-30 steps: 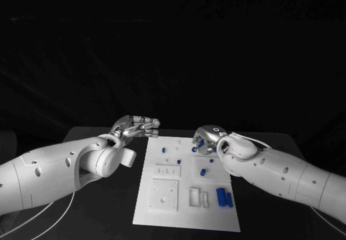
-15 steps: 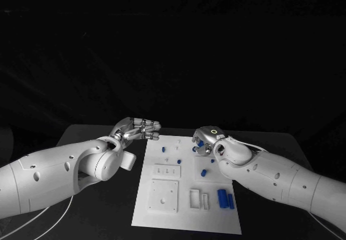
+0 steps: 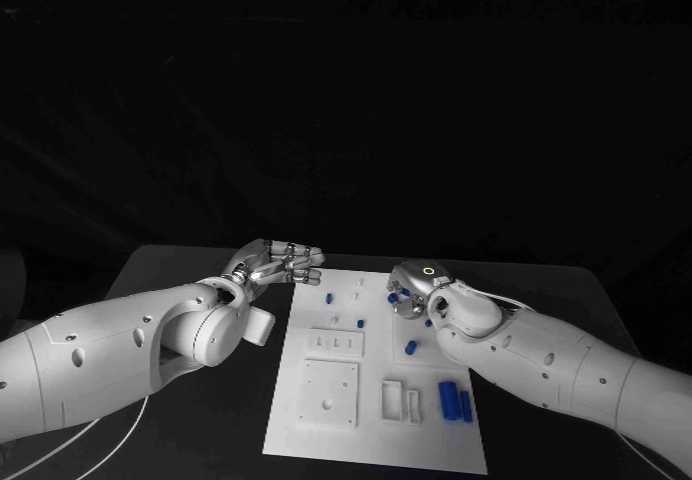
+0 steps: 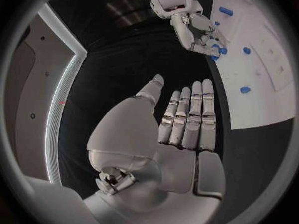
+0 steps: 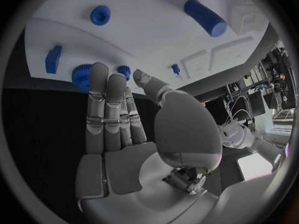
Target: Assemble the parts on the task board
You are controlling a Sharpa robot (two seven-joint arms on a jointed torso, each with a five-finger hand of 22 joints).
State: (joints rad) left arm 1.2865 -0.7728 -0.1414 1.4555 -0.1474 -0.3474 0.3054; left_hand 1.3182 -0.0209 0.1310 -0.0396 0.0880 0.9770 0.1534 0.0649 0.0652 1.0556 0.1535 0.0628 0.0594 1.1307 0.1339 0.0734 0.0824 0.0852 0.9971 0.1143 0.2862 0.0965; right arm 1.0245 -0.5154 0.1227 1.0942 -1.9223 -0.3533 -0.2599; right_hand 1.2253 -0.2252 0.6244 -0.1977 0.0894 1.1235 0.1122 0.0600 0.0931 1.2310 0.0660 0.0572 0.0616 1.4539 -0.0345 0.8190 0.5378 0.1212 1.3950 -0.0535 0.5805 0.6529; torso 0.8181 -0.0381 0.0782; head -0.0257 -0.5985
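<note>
The white task board [image 3: 368, 440] lies in the middle of the black table. Small blue parts [image 3: 411, 347] are scattered over its far half, and two blue cylinders [image 3: 449, 400] lie near its right edge. My right hand [image 3: 413, 288] hovers over the board's far right corner, holding nothing. Its straight fingertips [image 5: 98, 74] reach a blue toothed disc [image 5: 79, 77] and a smaller one [image 5: 124, 70]. My left hand [image 3: 277, 262] is just off the board's far left corner, fingers [image 4: 190, 119] extended side by side, thumb apart, holding nothing.
In the right wrist view a blue cylinder [image 5: 206, 17], a round blue piece [image 5: 99, 15] and a blue block [image 5: 53, 58] lie on the board beyond the fingers. White recessed blocks [image 3: 329, 392] sit on the board's near half. Bare black table [image 3: 188, 270] flanks the board.
The whole picture looks slightly enlarged. Both hands keep about the same places relative to the board; the right hand has edged a little nearer over the far blue parts.
</note>
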